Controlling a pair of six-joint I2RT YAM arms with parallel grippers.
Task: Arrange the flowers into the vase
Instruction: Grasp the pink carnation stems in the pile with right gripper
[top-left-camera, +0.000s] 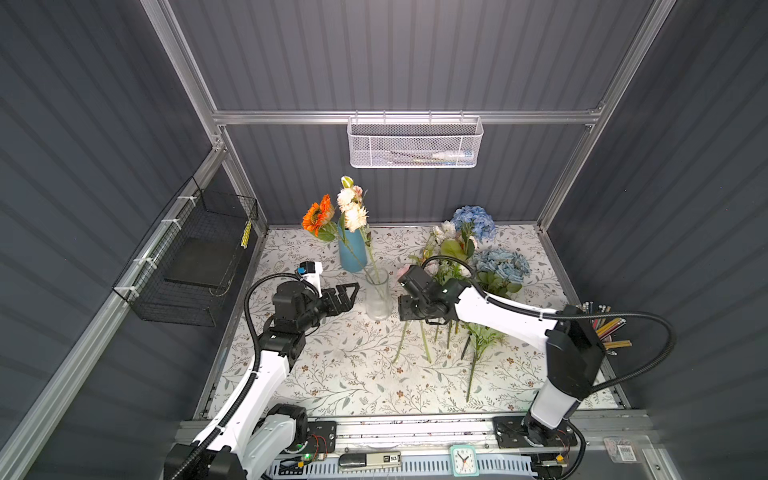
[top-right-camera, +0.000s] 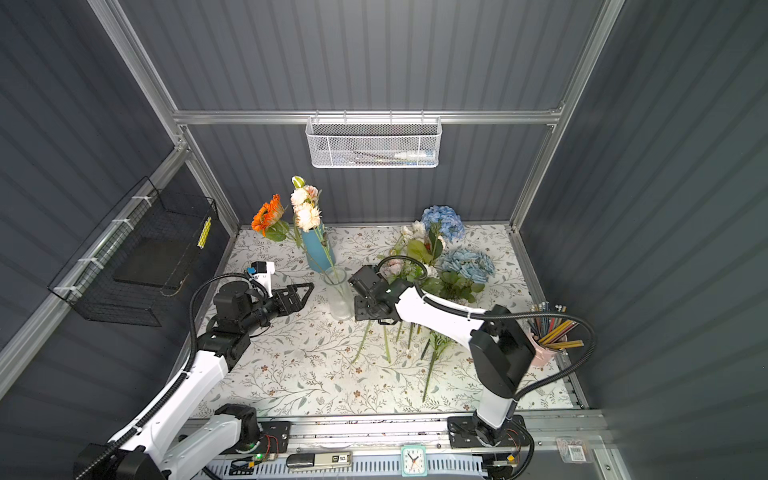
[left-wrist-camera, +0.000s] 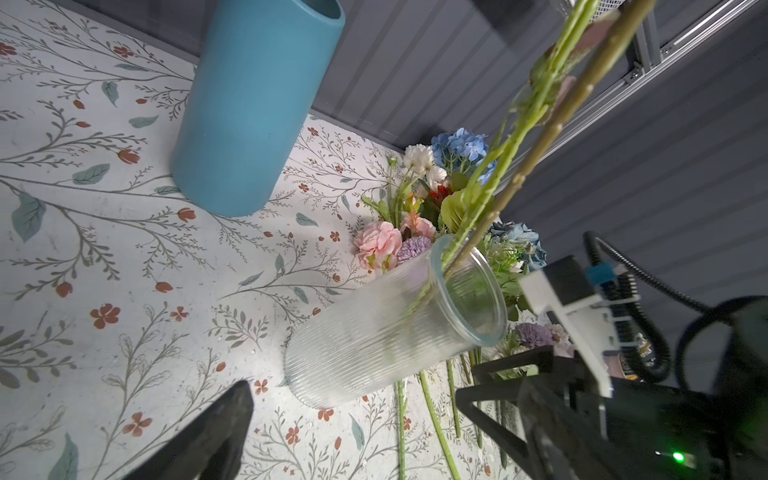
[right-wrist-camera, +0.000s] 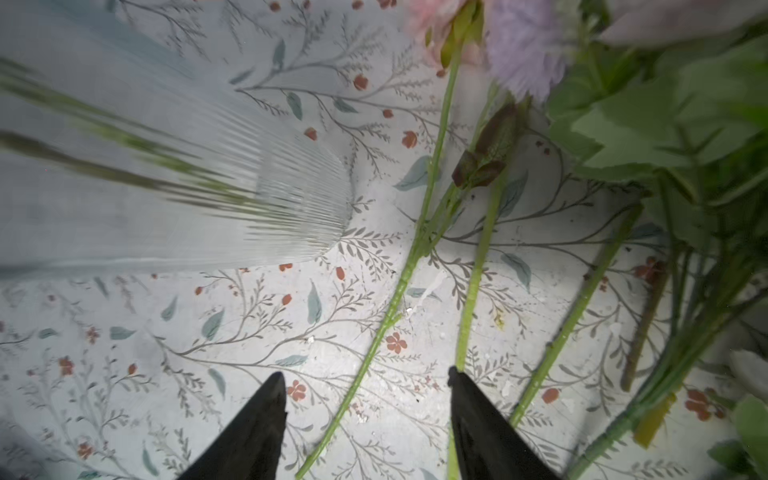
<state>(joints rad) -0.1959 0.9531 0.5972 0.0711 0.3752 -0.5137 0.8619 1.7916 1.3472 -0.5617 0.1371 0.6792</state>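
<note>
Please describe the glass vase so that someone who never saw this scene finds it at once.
On the floral-patterned table, look near the middle. A tall clear ribbed glass vase stands there with thin green stems inside. Unlike the opaque blue cylinder vase behind it, it is transparent.

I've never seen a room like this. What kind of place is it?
Probably a robot test booth: grey panel walls on a metal frame, two arms mounted on a rail, flowers laid on a mat.
</note>
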